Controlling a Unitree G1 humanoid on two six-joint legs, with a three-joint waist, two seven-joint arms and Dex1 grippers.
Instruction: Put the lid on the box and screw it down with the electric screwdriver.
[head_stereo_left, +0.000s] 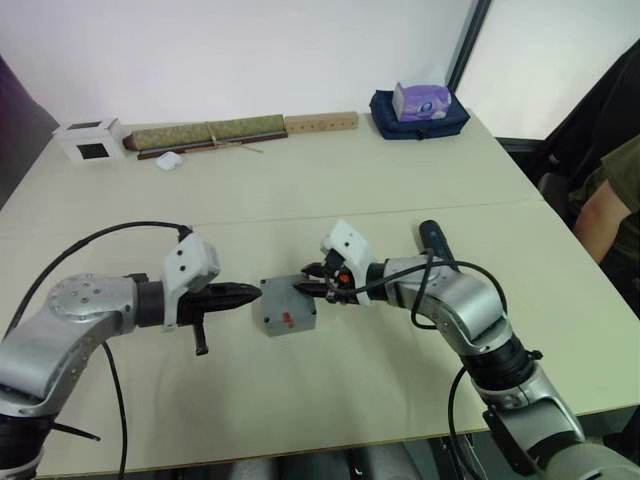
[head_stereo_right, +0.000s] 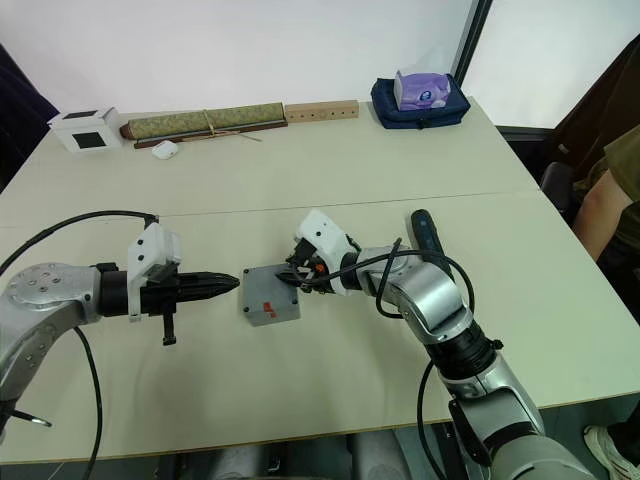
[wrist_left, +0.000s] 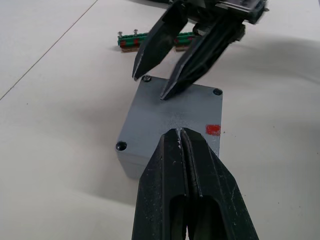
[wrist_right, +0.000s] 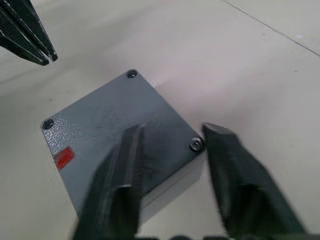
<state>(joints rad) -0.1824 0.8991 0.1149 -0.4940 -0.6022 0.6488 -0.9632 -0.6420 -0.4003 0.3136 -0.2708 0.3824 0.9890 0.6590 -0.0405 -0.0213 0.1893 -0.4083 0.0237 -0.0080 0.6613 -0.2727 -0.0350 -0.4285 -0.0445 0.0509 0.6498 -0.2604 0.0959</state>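
The grey lid (wrist_left: 170, 120) lies flat on the grey box (head_stereo_left: 288, 322) at the middle of the table, with dark screw heads in its corners and a red mark on top. My left gripper (head_stereo_left: 254, 293) is shut, its tip at the box's left edge; I cannot tell if it touches. From the right, my right gripper (wrist_right: 172, 131) stands open with nothing between its fingers, straddling the lid's right corner. The electric screwdriver (head_stereo_left: 433, 238), a dark cylinder, lies on the table behind my right forearm.
Small green circuit boards (wrist_left: 150, 41) lie just to the right of the box. Along the far edge are a white cube with a dark window (head_stereo_left: 90, 140), a rolled mat (head_stereo_left: 205, 133), a wooden block (head_stereo_left: 320, 122) and a tissue box on a blue bag (head_stereo_left: 420, 102). A person's arm (head_stereo_left: 608, 205) shows at the right.
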